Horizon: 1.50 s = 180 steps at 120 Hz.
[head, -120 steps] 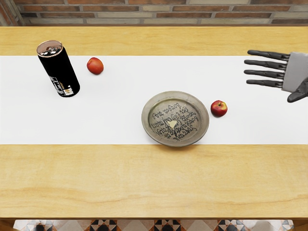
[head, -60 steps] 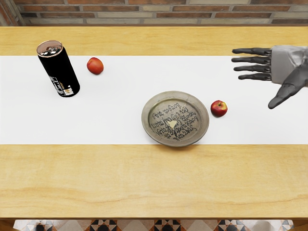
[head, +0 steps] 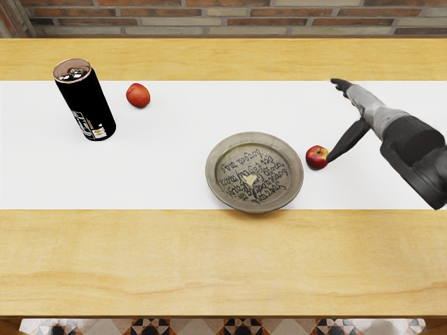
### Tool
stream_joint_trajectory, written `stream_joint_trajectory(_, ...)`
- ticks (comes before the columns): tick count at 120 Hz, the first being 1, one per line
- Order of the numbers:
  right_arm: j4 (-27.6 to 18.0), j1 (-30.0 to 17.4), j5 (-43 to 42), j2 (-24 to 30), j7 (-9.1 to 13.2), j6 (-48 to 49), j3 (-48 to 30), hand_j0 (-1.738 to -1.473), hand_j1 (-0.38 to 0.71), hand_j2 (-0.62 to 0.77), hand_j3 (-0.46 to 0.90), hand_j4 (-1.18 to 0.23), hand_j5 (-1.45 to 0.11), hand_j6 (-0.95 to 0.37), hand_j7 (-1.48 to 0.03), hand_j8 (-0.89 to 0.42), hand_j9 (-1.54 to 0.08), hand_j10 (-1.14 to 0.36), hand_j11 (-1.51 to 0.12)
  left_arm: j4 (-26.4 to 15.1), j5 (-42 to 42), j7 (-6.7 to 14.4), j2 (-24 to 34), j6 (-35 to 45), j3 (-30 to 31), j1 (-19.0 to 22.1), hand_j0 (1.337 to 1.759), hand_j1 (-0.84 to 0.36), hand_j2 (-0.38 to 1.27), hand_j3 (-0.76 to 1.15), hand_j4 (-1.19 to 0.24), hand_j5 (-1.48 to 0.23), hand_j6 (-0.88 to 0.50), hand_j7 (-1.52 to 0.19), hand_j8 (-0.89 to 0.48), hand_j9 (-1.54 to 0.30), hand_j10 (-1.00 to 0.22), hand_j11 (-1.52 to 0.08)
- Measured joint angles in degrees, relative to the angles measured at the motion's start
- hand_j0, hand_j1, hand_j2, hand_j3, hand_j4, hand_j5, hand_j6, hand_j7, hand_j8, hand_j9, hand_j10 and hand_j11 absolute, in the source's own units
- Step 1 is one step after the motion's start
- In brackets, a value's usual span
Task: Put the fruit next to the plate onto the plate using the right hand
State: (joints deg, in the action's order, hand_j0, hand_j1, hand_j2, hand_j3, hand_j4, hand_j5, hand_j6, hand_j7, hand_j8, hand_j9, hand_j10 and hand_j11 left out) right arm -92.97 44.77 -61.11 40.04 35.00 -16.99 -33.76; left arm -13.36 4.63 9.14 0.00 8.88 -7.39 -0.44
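The right hand (head: pixel 367 112) has moved in from the right edge of the table (head: pixel 223 265) and turned edge-on — it is stretched open, holding nothing, the thumb tip at the apple (head: pixel 317 157). The apple lies on the white runner (head: pixel 174 139) just beside the right rim of the plate (head: pixel 212 167), not on it — the can (head: pixel 85 100) stands near the far left corner

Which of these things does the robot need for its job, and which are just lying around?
For the job: the small red apple beside the plate; the round grey plate with writing on it; the right robot hand, open beside that apple.
Just lying about: the tall black drink can; the other red apple next to it.
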Motion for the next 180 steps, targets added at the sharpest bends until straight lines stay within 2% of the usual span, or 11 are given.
stream_joint_trajectory(17, 5.9, 2.0, -1.7, -3.6, 0.0, -3.3, 7.4, -1.658, -0.31, 0.0, 0.0, -0.04, -0.04, -0.04, -0.04, -0.04, -0.04, -0.04, -0.04, 0.0, 0.0, 0.0, 0.0, 0.0, 0.0, 0.0, 1.658, 0.34, 0.0, 0.0, -0.01, -0.01, -0.01, -0.01, -0.01, -0.01, -0.01, -0.01)
stream_joint_trajectory(30, 9.8, 2.8, -2.2, -6.6, 0.0, -4.1, 10.0, -1.658, -0.31, 0.0, 0.0, -0.04, -0.04, -0.04, -0.04, -0.04, -0.04, -0.04, -0.04, 0.0, 0.0, 0.0, 0.0, 0.0, 0.0, 0.0, 1.658, 0.34, 0.0, 0.0, -0.01, -0.01, -0.01, -0.01, -0.01, -0.01, -0.01, -0.01)
stream_joint_trajectory(43, 15.5, 5.1, -2.4, -11.4, 0.0, -4.4, 13.4, -1.658, -0.31, -0.01, 0.0, -0.04, -0.05, -0.04, -0.05, -0.04, -0.05, -0.04, -0.05, 0.0, 0.0, 0.0, 0.0, 0.0, 0.0, 0.0, 1.658, 0.34, 0.0, 0.0, -0.01, -0.01, -0.01, -0.01, -0.01, -0.01, -0.01, -0.01)
stream_joint_trajectory(61, 18.7, 6.2, -2.4, -13.7, 0.0, -4.5, 15.3, -1.658, -0.22, -0.02, 0.0, -0.11, -0.15, -0.12, -0.15, -0.12, -0.15, -0.11, -0.15, 0.0, 0.0, 0.0, 0.0, 0.0, 0.0, 0.0, 1.658, 0.34, 0.0, 0.0, -0.01, -0.01, -0.01, -0.01, -0.01, -0.01, -0.01, -0.01)
stream_joint_trajectory(93, 19.5, 5.9, -2.3, -14.1, 0.0, -4.5, 16.0, -1.658, 0.02, -0.06, 0.0, -0.31, -0.41, -0.32, -0.41, -0.31, -0.41, -0.31, -0.41, 0.0, 0.0, 0.0, 0.0, 0.0, 0.0, 0.0, 1.658, 0.34, 0.0, 0.0, -0.01, -0.01, -0.01, -0.01, -0.01, -0.01, -0.01, -0.01)
stream_joint_trajectory(122, 19.3, 5.4, -1.9, -14.0, 0.0, -4.3, 16.1, -1.657, 0.19, -0.06, 0.0, -0.46, -0.61, -0.47, -0.6, -0.45, -0.61, -0.46, -0.61, 0.0, 0.0, 0.0, 0.0, 0.0, 0.0, 0.0, 1.658, 0.34, 0.0, 0.0, -0.01, -0.01, -0.01, -0.01, -0.01, -0.01, -0.01, -0.01)
stream_joint_trajectory(136, 19.2, 5.3, -1.7, -13.6, 0.0, -4.1, 16.0, -1.657, 0.23, 0.02, 0.0, -0.52, -0.68, -0.51, -0.68, -0.42, -0.68, -0.52, -0.68, 0.0, 0.0, 0.0, 0.0, 0.0, 0.0, 0.0, 1.658, 0.34, 0.0, 0.0, -0.01, -0.01, -0.01, -0.01, -0.01, -0.01, -0.01, -0.01)
stream_joint_trajectory(155, 17.6, 5.4, -1.1, -11.8, 0.0, -4.0, 15.0, -1.657, 0.25, 0.16, 0.0, -0.58, -0.76, -0.53, -0.75, -0.44, -0.76, -0.56, -0.76, 0.0, 0.0, 0.0, 0.0, 0.0, 0.0, 0.0, 1.658, 0.34, 0.0, 0.0, -0.01, -0.01, -0.01, -0.01, -0.01, -0.01, -0.01, -0.01)
stream_joint_trajectory(180, 13.5, 5.7, -0.3, -9.6, 0.0, -3.6, 10.2, -1.657, 0.26, 0.24, 0.0, -0.61, -0.79, -0.54, -0.79, -0.45, -0.79, -0.57, -0.79, 0.0, 0.0, 0.0, 0.0, 0.0, 0.0, 0.0, 1.658, 0.34, 0.0, 0.0, -0.01, -0.01, -0.01, -0.01, -0.01, -0.01, -0.01, -0.01)
